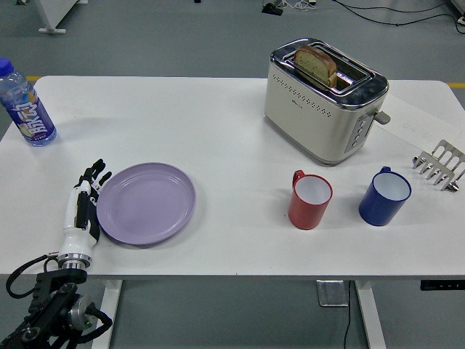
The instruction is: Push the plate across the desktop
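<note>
We note the left hand [84,207] on its side low over the white table [218,138], fingers open and spread apart, holding nothing, its inner edge against the left rim of the purple plate [146,202]. The plate lies near the table's front-left, well apart from the red mug [310,199], blue mug [384,196] and toaster [324,98].
</note>
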